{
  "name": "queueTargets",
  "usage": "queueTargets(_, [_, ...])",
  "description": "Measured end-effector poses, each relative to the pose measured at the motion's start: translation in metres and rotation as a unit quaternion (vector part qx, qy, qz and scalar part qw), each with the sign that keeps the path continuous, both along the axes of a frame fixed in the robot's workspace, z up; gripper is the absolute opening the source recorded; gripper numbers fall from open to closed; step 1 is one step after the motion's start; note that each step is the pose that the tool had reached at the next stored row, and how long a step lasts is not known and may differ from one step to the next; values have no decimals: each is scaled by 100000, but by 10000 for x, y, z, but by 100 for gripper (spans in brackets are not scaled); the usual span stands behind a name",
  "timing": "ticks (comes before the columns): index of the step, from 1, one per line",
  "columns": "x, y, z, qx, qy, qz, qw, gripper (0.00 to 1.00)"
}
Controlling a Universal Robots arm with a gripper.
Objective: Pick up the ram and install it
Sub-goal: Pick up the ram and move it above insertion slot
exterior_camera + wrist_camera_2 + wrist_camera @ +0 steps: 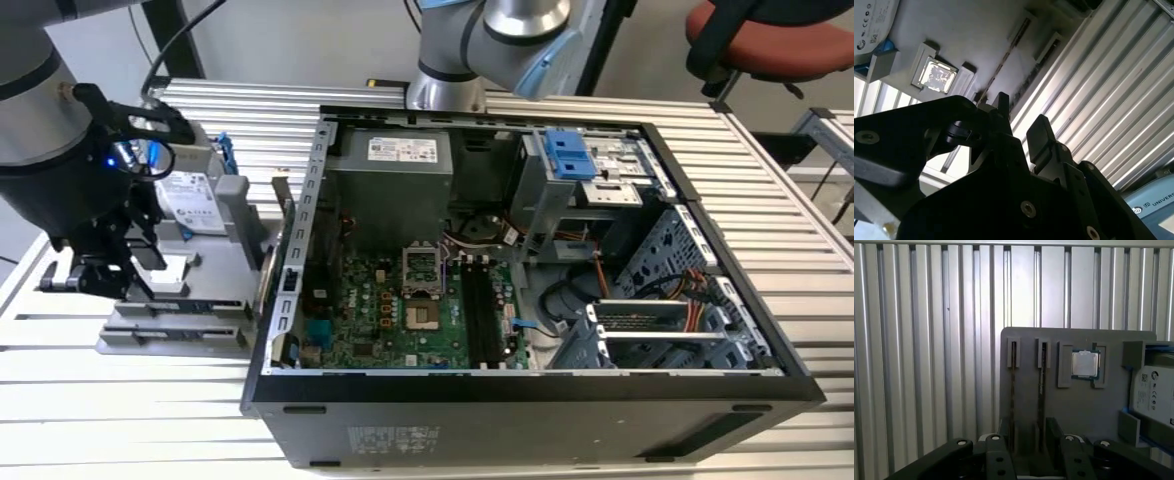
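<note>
On the desk (120, 410), the open computer case (534, 400) lies to the exterior view's right of the parts holder (174, 335). In the holder's slots stand the ram (1013, 385) and, just beside it, a second stick (1041, 375). Beyond these sit the processor (1085, 364) and then the hard drive (1154, 395). The hand (100, 275) hangs over the holder.

- Two ram sticks (1013, 390) on the count right now.
- One processor chip (1085, 364), just the one.
- One hard drive (1154, 395).
- One grey holder tray (1079, 410).
- And a single open computer case (534, 390).
</note>
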State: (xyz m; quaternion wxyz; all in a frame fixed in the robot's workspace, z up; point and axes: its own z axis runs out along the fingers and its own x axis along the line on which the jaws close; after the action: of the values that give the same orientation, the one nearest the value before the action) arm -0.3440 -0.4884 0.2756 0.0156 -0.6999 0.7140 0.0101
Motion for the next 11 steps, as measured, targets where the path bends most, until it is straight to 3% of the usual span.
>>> queueTargets(11, [-30, -26, -199, -23, 6, -766, 99997, 100])
